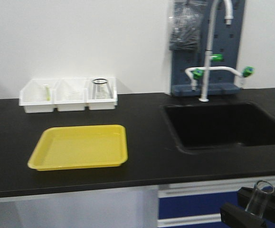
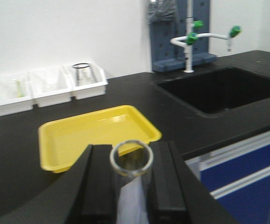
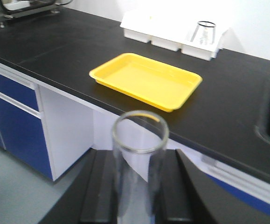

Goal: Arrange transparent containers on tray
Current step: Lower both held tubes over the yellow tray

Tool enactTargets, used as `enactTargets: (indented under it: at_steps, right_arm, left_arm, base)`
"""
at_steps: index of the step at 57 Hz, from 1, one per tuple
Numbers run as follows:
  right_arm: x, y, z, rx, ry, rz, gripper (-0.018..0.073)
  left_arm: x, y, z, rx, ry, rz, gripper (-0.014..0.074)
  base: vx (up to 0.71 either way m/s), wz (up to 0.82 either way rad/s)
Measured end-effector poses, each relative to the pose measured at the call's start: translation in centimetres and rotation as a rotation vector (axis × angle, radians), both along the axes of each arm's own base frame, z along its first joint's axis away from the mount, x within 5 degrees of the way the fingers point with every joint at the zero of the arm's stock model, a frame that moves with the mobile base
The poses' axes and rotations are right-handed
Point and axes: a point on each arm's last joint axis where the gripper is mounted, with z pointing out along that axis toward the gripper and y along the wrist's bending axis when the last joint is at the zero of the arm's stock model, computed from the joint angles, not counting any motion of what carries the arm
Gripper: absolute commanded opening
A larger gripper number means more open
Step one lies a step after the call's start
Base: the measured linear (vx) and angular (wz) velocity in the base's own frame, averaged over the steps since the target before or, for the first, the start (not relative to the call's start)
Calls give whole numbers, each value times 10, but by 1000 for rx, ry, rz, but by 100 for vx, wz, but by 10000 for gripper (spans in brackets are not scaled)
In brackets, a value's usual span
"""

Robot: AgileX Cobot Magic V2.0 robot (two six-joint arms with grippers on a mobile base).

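tray (image 1: 80,147) — bright yellow | bins (image 1: 37,107) — white | counter (image 1: 146,142) black | cabinet fronts (image 1: 194,204) blue

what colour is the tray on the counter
The tray is bright yellow, clearest in the exterior front-facing view.

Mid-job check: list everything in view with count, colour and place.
Tray: one, yellow, front of counter, bare.
Bins: three, white, row behind tray.
Wire stand: one, black, rightmost bin.
Greenish item: one, leftmost bin, too blurred to name.
Sink: one, black, right of tray.
Faucet: one, white with green knobs, behind sink.
Test tubes: two, clear, one in each pincer.
Left pincer: one, black, shut on test tube.
Right pincer: one, black, shut on test tube.
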Motion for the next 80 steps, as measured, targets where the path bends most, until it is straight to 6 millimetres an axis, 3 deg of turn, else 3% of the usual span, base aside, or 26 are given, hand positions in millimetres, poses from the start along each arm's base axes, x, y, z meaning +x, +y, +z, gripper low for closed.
enactTargets:
  at_steps: [39,80]
  right_arm:
    - [0,0,0,0,1,0,-11]
    - [0,0,0,0,1,0,-11]
  left_arm:
    - [0,0,0,0,0,0,69]
    - [0,0,0,0,0,0,69]
  base:
    - [25,38]
    - [29,-23]
